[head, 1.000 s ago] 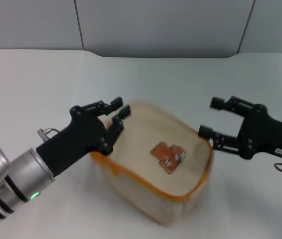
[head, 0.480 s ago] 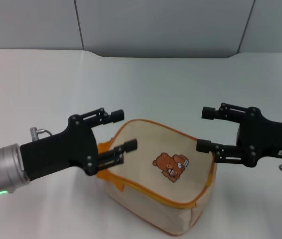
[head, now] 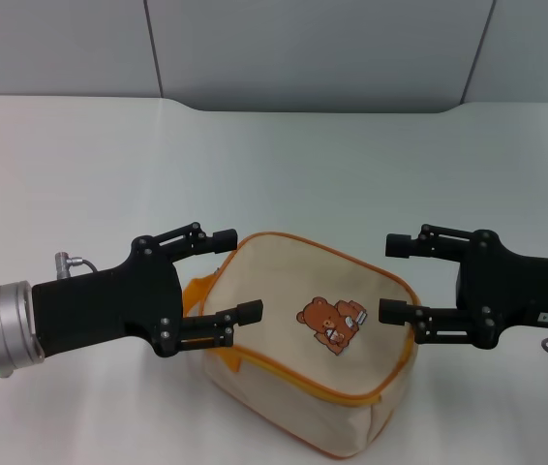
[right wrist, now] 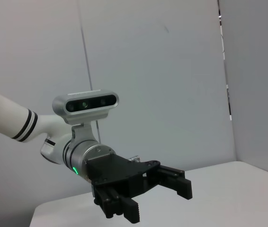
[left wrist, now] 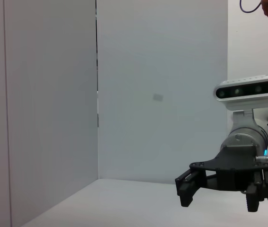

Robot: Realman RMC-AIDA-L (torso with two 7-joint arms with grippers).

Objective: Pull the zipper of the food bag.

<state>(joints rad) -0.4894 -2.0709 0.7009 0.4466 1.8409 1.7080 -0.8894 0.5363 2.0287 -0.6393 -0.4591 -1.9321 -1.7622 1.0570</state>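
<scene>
Released by the left gripper [head: 232, 274], whose fingers have drawn back and spread, the food bag [head: 308, 344] now sits settled, while the right gripper [head: 392, 278] has edged closer.

The food bag [head: 303, 339] is matt beige cloth; both grippers look matt black plastic

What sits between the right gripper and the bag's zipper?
Nothing visible. The right gripper hangs open beside the bag, at its zipper edge. The left gripper is open on the opposite side.
</scene>
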